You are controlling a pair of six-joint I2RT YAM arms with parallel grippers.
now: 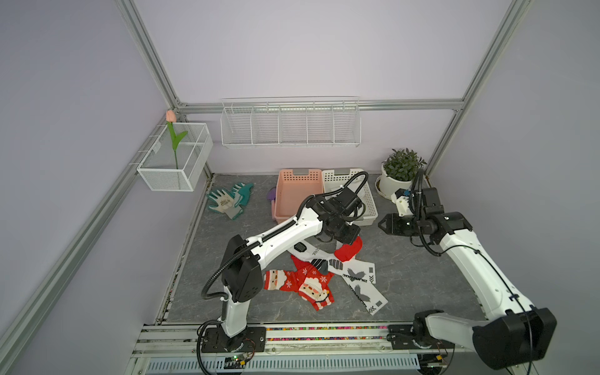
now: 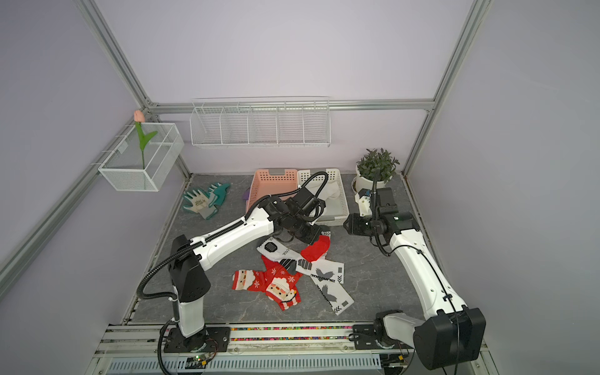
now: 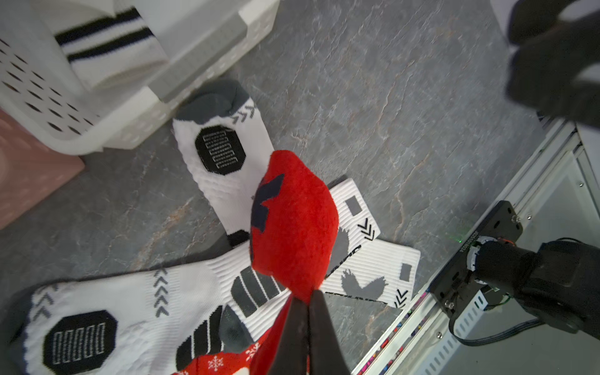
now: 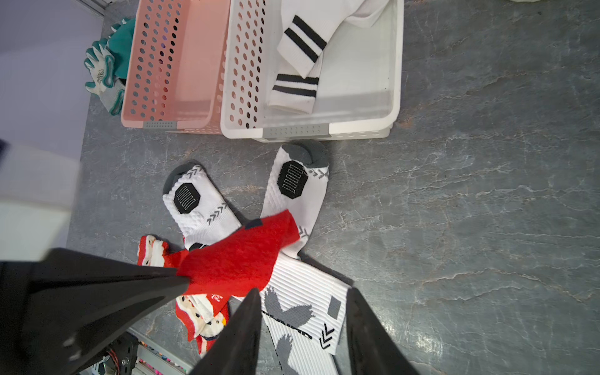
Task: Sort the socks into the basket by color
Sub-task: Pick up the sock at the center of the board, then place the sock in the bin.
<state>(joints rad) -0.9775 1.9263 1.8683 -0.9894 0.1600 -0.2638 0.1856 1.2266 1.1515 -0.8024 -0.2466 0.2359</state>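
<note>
The left tool (image 3: 306, 300) was clamped shut on a red sock (image 3: 292, 224). Its two tips were pressed together on one edge of the fabric, and the sock hung bunched from them above the pile on the table (image 1: 422, 259). Whether the sock's free end brushed the socks underneath could not be told. Below it lay white socks (image 1: 355, 276) with grey bird prints and black patches, crossed over one another. Beside them, toward the left arm's base, lay red Santa socks (image 1: 303, 284) with snowflakes. The right tool (image 4: 304, 290) had its jaws partly apart, with nothing between them. It touched nothing and hovered near the front corner of the white basket (image 1: 371, 207). Striped socks (image 4: 302, 42), white with black bands, lay inside that basket. The pink basket (image 1: 297, 185) stood against it on the side toward the gloves (image 1: 230, 201).
</note>
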